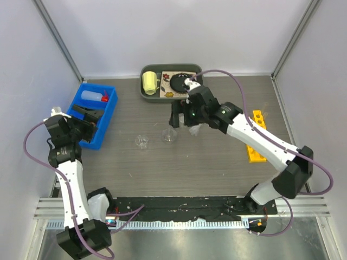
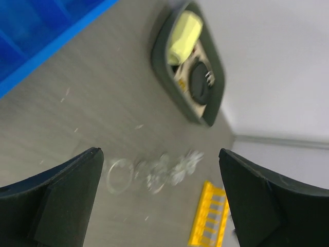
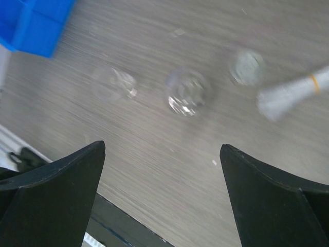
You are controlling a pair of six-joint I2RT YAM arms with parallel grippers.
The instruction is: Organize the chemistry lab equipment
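Note:
Two small clear glass vessels stand mid-table: a beaker [image 1: 142,142] and a flask [image 1: 169,135]. They show blurred in the right wrist view as the beaker [image 3: 114,82] and the flask [image 3: 188,92], with a third glass piece [image 3: 248,67] and a white tube-like thing [image 3: 293,92]. A white red-capped squeeze bottle [image 1: 93,97] lies in the blue bin [image 1: 108,116]. The yellow tube rack [image 1: 256,135] lies at the right. My left gripper [image 1: 89,120] is open and empty over the bin. My right gripper [image 1: 181,116] is open and empty, above the table behind the flask.
A dark green tray [image 1: 147,96] at the back holds a yellow mug [image 1: 149,82] and a round black disc [image 1: 181,84]. The left wrist view shows the glassware [image 2: 159,172], the rack [image 2: 208,213] and the tray [image 2: 159,56]. A black strip runs along the near edge.

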